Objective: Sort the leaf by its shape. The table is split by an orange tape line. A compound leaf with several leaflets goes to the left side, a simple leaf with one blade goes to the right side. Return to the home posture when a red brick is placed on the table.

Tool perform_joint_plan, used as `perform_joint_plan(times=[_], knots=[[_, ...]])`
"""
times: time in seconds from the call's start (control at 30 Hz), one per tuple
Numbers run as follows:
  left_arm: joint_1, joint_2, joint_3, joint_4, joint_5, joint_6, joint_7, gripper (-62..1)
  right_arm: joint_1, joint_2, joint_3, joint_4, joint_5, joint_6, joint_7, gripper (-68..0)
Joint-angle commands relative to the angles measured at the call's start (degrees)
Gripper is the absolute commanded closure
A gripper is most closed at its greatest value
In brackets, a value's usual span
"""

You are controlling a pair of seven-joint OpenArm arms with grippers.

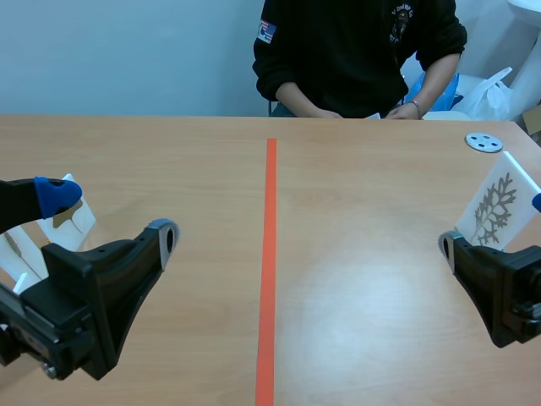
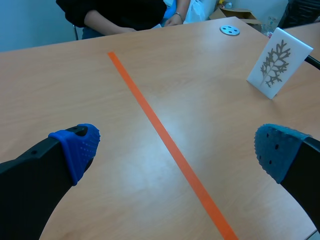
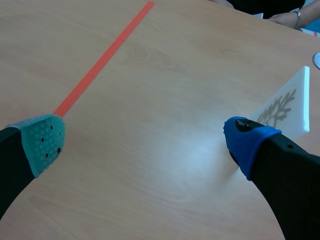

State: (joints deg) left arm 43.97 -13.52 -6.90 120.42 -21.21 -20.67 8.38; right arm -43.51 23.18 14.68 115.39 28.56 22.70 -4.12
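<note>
Leaf card stands (tilted) right of tape, near grey disc.

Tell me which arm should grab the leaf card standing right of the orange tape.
Right. The leaf card stands beside the open right gripper; the left gripper is across the orange tape line.
</note>
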Motion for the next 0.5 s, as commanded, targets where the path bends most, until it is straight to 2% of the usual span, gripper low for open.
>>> perform_joint_plan(times=[0.0,0.47], knots=[[0.3,0.0,-0.1,0.3,-0.4,-0.1,-0.8,-62.3,0.8,0.0,0.7,1.0,0.6,-0.4,1.0,-67.9],[-0.2,0.0,-0.1,0.3,-0.4,-0.1,-0.5,-62.3,0.8,0.0,0.7,1.0,0.6,-0.4,1.0,-67.9]])
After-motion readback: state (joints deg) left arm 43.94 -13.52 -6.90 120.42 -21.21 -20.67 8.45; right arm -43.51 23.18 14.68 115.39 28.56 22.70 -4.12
